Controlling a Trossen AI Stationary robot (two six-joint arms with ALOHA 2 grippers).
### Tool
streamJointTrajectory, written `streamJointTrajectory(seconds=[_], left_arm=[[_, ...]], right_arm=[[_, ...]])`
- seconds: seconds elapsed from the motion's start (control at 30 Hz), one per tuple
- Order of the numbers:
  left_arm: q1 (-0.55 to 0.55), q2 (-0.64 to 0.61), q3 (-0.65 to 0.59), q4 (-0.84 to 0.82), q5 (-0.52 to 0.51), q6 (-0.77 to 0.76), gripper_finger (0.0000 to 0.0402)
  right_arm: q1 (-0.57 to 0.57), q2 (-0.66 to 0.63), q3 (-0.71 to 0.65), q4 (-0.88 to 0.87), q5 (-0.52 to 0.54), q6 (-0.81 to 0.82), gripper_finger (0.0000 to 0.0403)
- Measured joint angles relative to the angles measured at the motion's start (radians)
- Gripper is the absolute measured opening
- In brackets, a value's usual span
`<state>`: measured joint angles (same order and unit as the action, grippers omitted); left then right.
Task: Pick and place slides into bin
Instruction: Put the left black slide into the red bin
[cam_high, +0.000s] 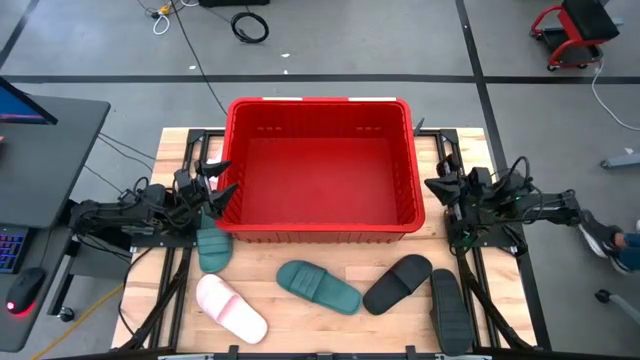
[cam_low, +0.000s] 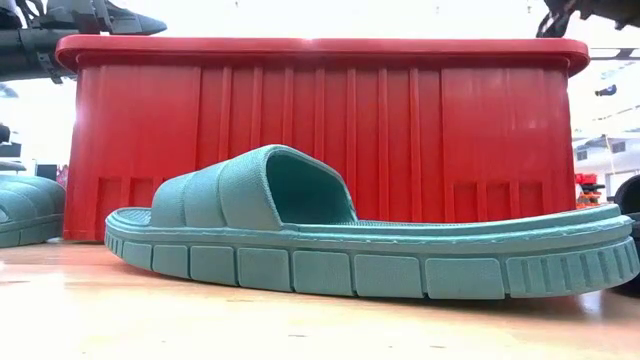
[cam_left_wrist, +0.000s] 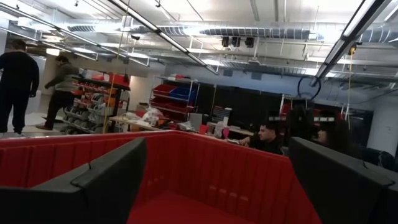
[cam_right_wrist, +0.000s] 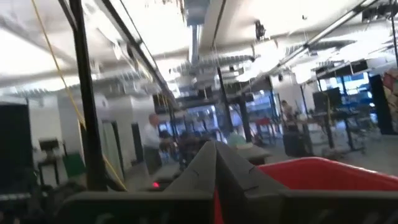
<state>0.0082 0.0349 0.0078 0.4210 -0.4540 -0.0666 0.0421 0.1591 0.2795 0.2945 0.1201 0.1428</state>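
The wooden table (cam_high: 350, 275) carried everything, and the red bin (cam_high: 320, 232) sat between the 2 claws with its floor bare.

The left gripper (cam_high: 218, 184) hovered at the bin's left wall, just over the rim, its 2 fingers (cam_left_wrist: 99, 186) spread wide with nothing between them; its wrist view looked past them into the crate's red interior. The right gripper (cam_high: 437, 187) hung at the opposite wall, just outside the rim, and its fingers (cam_right_wrist: 214, 168) were pressed together (the wrist view showed them meeting in a single ridge).

5 slides lay on the table in front of the bin, none inside it. A teal slide (cam_high: 212, 246) sat directly below the left claw, close against the bin's front left corner. A pale pink slide (cam_high: 231, 309) lay farther out from that claw, near the table's front edge. A second teal slide (cam_high: 318, 286) lay midway between the 2 claws, nearest the low camera. A black slide (cam_high: 397, 283) rested angled beside it, toward the right claw, and another black slide (cam_high: 450, 310) lay just beyond, almost straight out from the right claw.
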Motion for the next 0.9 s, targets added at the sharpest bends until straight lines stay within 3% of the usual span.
streamJointTrajectory(seconds=[0.23,0.53,0.9], left_arm=[[0.000,0.000,0.000,0.002,0.000,-0.001,0.0396],[0.000,0.000,0.000,0.014,0.000,0.005,0.0396],[0.000,0.000,0.000,0.014,0.000,-0.001,0.0396]], right_arm=[[0.000,0.268,0.281,-0.239,-0.018,-0.039,0.0013],[0.061,0.618,0.606,-0.418,-0.074,0.056,0.0004],[0.302,0.991,1.032,-0.700,0.111,0.202,0.0003]])
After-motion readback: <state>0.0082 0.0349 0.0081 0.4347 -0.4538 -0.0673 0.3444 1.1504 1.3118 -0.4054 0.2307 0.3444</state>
